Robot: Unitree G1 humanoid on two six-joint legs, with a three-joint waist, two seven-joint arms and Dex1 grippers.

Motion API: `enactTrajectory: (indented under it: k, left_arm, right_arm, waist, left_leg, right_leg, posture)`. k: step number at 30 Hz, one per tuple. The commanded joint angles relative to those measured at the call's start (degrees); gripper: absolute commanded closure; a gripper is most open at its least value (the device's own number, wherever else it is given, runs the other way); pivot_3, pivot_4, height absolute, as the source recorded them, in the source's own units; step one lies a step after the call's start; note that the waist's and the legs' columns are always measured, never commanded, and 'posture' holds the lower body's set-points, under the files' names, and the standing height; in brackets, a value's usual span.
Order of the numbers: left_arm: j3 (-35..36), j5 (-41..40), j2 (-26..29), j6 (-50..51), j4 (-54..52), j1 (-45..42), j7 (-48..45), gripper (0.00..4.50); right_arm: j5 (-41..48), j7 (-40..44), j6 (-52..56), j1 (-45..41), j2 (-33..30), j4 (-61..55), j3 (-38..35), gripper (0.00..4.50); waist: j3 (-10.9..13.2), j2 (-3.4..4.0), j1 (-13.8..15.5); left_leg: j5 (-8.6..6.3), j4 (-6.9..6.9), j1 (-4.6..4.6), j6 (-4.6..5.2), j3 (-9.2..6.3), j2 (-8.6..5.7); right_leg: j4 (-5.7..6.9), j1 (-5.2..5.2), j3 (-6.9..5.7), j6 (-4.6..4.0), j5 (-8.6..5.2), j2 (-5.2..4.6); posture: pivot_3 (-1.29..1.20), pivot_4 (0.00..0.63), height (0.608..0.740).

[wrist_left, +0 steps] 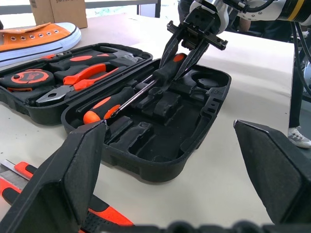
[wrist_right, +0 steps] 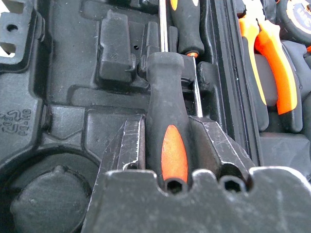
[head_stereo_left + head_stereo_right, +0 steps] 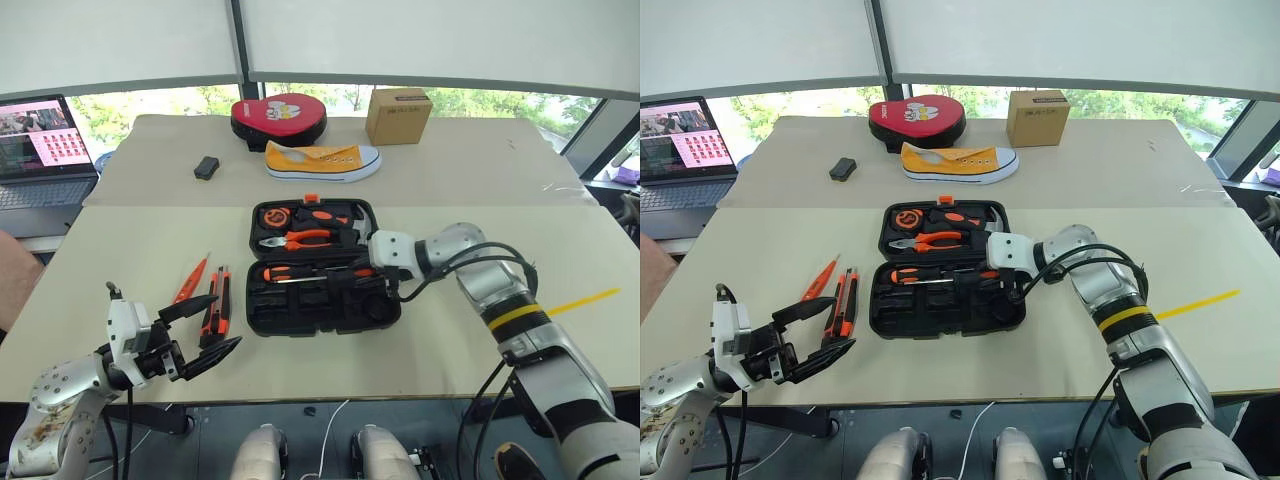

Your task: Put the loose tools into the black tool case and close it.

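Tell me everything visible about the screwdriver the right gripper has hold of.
The screwdriver has a thick black handle with an orange inlay, rubbery-looking, and a thin bare metal shaft. The right gripper has its jaws shut on the handle, holding it slanted over the near half of the open black tool case. Its shaft runs beside a second screwdriver already lying in a moulded slot.

Tool case [image 3: 310, 310]: black, open on beige desk [image 3: 150, 250]. Inside: pliers [image 3: 300, 239] w/ orange handles, tape measure [image 3: 272, 216] orange/black. Screwdriver [image 2: 167, 141] betw. right gripper [image 1: 187, 51] black fingers [image 2: 124, 145]: black handle, orange inset. Utility knife [image 3: 214, 317] orange/black, at 9 o'clock of case; tester screwdriver [image 3: 188, 282] all orange. At 12 o'clock: sneaker [image 3: 322, 160] yellow w/ white sole, pad [image 3: 279, 118] red/black, box [image 3: 398, 115] brown. Left gripper [image 3: 200, 328] black.
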Motion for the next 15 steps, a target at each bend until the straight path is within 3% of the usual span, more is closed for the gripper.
enactTrajectory:
  k: [1,6,8,12,15]
  left_arm:
    - [0.5,0.2,-0.1,-1.7,-1.8,0.4,0.1,0.00]
    - [0.6,0.5,-0.2,-2.2,-1.5,0.4,0.1,0.00]
    - [0.7,0.5,-0.3,-2.4,-1.4,0.4,0.2,0.00]
    - [0.9,0.5,-0.4,-2.4,-1.4,0.6,0.3,0.00]
    - [1.2,0.3,-0.4,-2.3,-1.5,0.8,0.5,0.00]
  right_arm:
    - [-1.3,0.9,-0.9,-1.0,-0.6,1.8,-0.2,3.47]
    - [-2.8,-1.9,-3.9,-1.9,0.1,4.7,-0.6,3.47]
    - [-2.4,-1.3,-5.6,-2.2,0.0,5.1,-1.0,2.45]
    - [0.8,0.9,-10.1,-3.4,0.3,5.4,-3.4,1.18]
    - [7.5,4.9,-8.5,-4.2,1.4,4.5,-7.3,1.18]
  waist:
    - [0.0,0.00,0.0]
    - [0.0,0.00,0.0]
    - [0.0,0.02,0.0]
    - [0.0,0.02,-0.1]
    - [0.0,0.02,-0.1]
  left_leg:
    - [0.00,0.00,0.00,0.00,0.00,0.00]
    - [0.00,0.00,0.02,0.00,0.00,0.00]
    - [0.00,0.00,-0.04,-0.01,0.01,-0.01]
    - [-0.02,-0.03,-0.04,-0.04,0.01,0.01]
    - [-0.03,-0.04,-0.04,-0.05,0.01,0.02]
  right_leg:
    - [0.00,0.00,0.00,0.00,0.00,-0.01]
    - [0.00,0.01,0.00,0.00,0.00,-0.02]
    - [0.00,-0.05,0.01,-0.01,0.00,-0.03]
    - [-0.01,-0.06,0.01,-0.01,-0.01,-0.02]
    - [-0.02,-0.06,0.01,-0.01,-0.01,0.00]
  posture:
    - [0.00,0.150,0.740]
    - [0.00,0.150,0.740]
    - [0.00,0.150,0.740]
    - [0.00,0.150,0.740]
    - [0.00,0.150,0.740]
